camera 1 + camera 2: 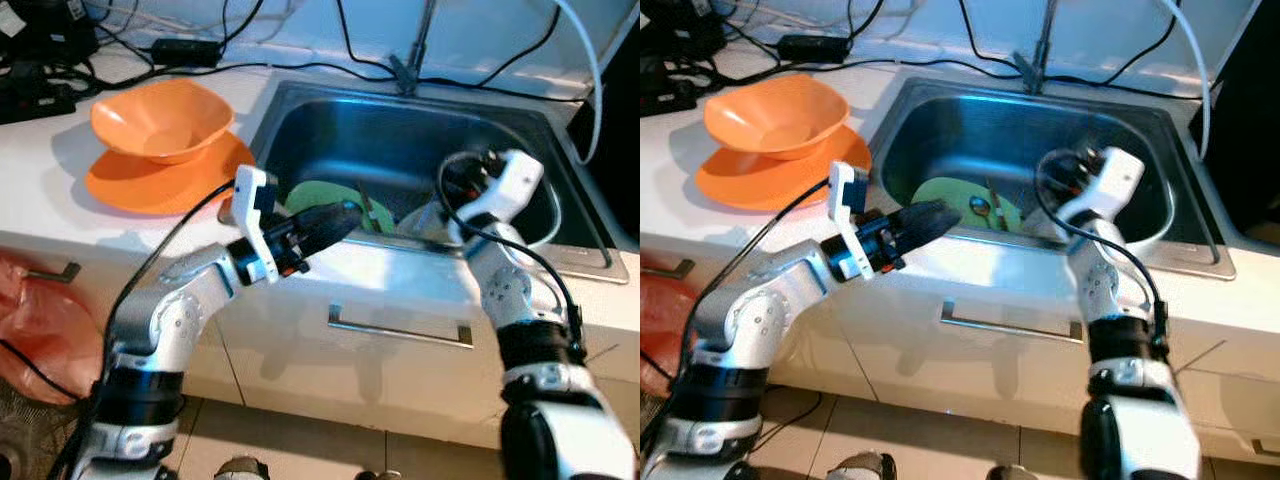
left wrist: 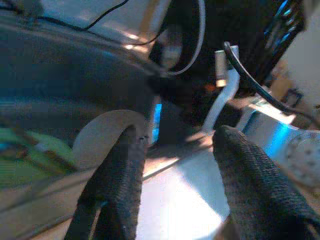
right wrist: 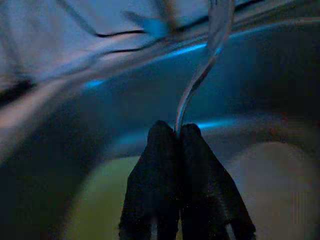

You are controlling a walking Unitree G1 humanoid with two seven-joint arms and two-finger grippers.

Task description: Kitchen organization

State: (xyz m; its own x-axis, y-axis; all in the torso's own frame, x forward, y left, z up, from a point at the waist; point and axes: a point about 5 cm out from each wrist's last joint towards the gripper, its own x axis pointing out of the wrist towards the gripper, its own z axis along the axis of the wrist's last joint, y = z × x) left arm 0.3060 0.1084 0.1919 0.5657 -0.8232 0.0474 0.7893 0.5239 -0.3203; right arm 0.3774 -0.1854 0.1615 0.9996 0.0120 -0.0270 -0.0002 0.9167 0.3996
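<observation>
A steel sink (image 1: 330,130) holds a green plate (image 1: 318,195) with a utensil (image 1: 981,206) lying on it, and a white dish (image 1: 428,220) beside that. My right gripper (image 3: 177,131) is down inside the sink, above the dishes, shut on the handle of a metal fork (image 3: 200,75) that sticks up from its fingertips. My left gripper (image 1: 345,213) hovers over the sink's front rim near the green plate, open, with nothing between its fingers (image 2: 122,170). On the counter to the left, an orange bowl (image 1: 160,120) sits on an orange plate (image 1: 150,188).
A faucet (image 1: 415,50) rises behind the sink. Black cables and a power adapter (image 1: 185,48) lie along the back of the counter. Below the sink is a drawer with a metal handle (image 1: 400,330). A red bag (image 1: 40,320) hangs at lower left.
</observation>
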